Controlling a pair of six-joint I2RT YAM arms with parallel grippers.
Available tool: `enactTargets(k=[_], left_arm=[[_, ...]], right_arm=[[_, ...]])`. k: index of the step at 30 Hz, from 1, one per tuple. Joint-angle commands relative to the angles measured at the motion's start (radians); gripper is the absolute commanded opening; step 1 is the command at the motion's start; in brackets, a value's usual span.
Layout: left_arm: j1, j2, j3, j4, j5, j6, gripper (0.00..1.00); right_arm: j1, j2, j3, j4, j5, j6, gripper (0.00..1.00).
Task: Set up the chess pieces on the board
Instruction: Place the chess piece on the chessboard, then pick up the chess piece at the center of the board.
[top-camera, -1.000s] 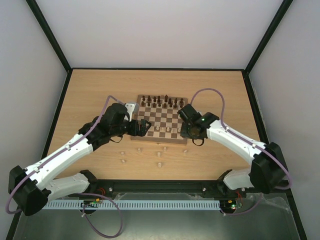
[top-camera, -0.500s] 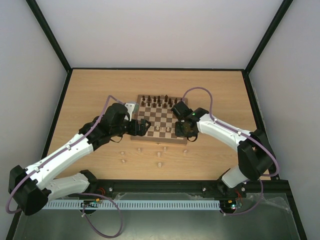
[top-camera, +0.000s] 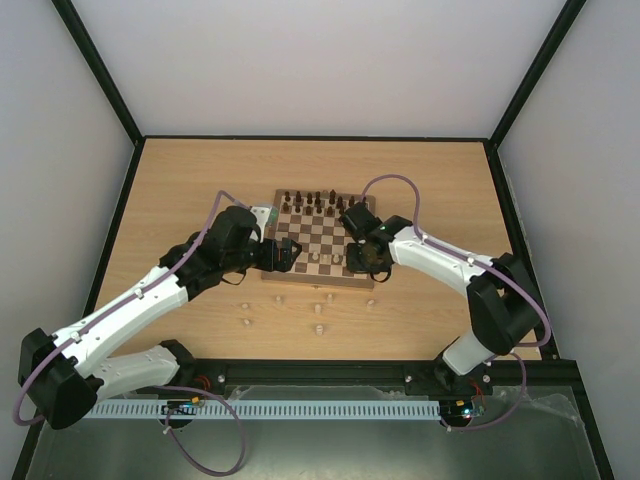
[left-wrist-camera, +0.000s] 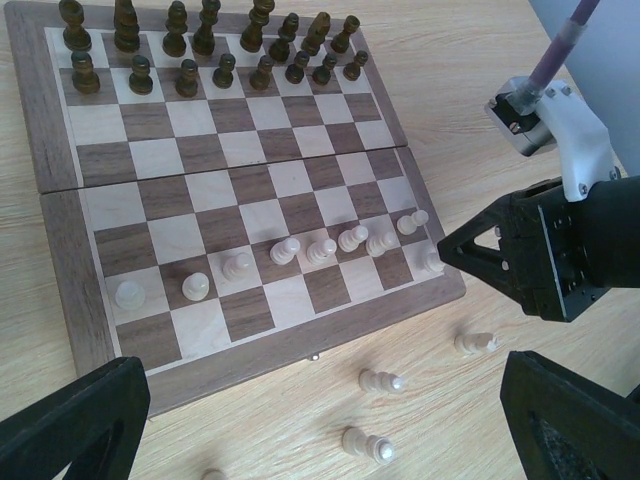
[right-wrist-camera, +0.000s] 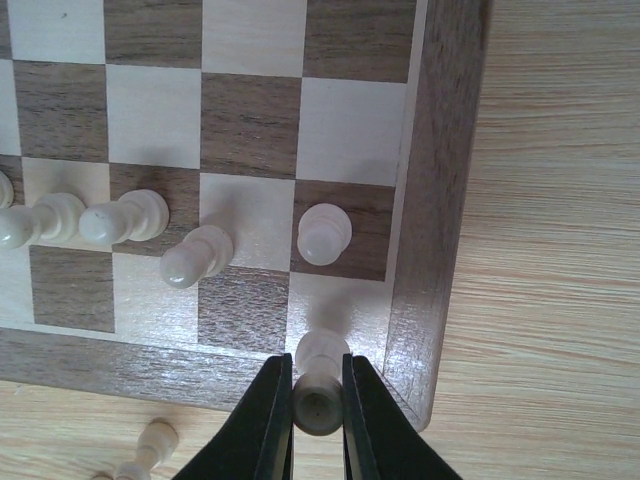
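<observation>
Compared with a second ago, your right arm has folded inward: its elbow has pulled in from the bench's right edge, and the right end effector (right-wrist-camera: 317, 375) has slid a little left along the near edge of the board (right-wrist-camera: 440, 200). The left arm has barely shifted.

The right end effector is pinched narrow on one pale piece (right-wrist-camera: 322, 350), held upright between its two dark fingers. That piece sits over the light square in the board's near-right corner, just inside the brown frame. Whether its base touches the square is not clear. One row further in, a line of pale pawns (left-wrist-camera: 285, 250) runs across the board, and the nearest pawn stands just beyond the held piece. The dark pieces (left-wrist-camera: 200, 50) fill the two far rows.

The right forearm reaches left from its bent elbow, with the wrist pointing down at that corner. Your left arm stretches forward and to the right, and the left end effector (top-camera: 287, 254) hovers by the board's near-left corner – jaws spread wide, holding nothing. Several loose pale pieces (left-wrist-camera: 382, 380) lie on the bench (top-camera: 200, 180) just in front of the board – between it and the arm bases.
</observation>
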Motion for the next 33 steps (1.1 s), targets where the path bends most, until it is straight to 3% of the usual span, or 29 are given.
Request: enactTargets(k=[1,12,23,33], left_arm=[[-0.005,-0.001,0.004,-0.017,-0.008,0.001,0.99],[-0.004,0.002,0.005,-0.016,-0.008,0.001,0.99],[-0.004,0.005,0.004,-0.012,-0.005,0.002,0.99],[-0.007,0.002,-0.001,-0.009,0.005,0.0,0.99]], right_arm=[[0.002,0.026,-0.01,-0.014,0.022,-0.012,0.03],[0.002,0.04,-0.028,0.005,0.032,-0.011,0.1],[0.01,-0.079,-0.051,-0.042,0.04,0.003,0.39],[0.133,-0.263,-0.175,-0.118,0.019,0.148,0.41]])
